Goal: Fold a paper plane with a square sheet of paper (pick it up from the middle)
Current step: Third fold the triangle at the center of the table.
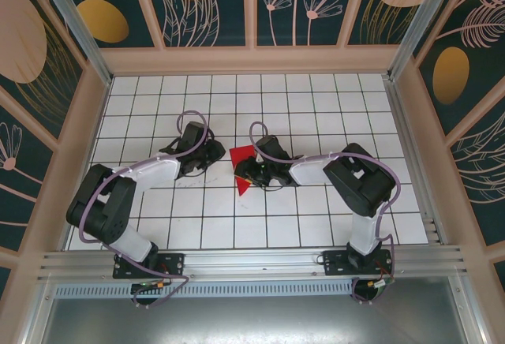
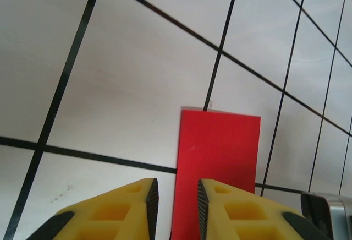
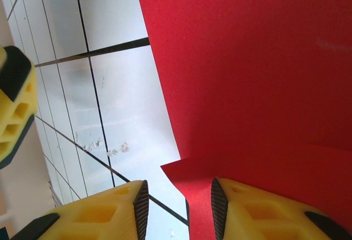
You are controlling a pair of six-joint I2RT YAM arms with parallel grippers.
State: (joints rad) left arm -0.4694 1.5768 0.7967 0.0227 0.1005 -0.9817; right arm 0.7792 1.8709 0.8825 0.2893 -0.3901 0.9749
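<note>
The square sheet of paper [image 1: 243,156] is bright red and sits folded near the middle of the white grid table, between my two grippers. In the left wrist view the paper [image 2: 220,152] is a narrow red rectangle whose near end runs into the gap of my left gripper [image 2: 177,189]. Those jaws stand apart and do not press on it. My right gripper [image 3: 180,191] is open too. A curled flap of the paper [image 3: 247,58] lies between its fingers, close to the right pad [image 3: 219,207]. From above, the left gripper [image 1: 215,155] and the right gripper [image 1: 246,174] flank the sheet.
The white tiled table [image 1: 260,226] with black grid lines is walled by a wooden frame [image 1: 252,60] at the back and sides. A yellow finger of the left gripper [image 3: 14,102] shows at the left edge of the right wrist view.
</note>
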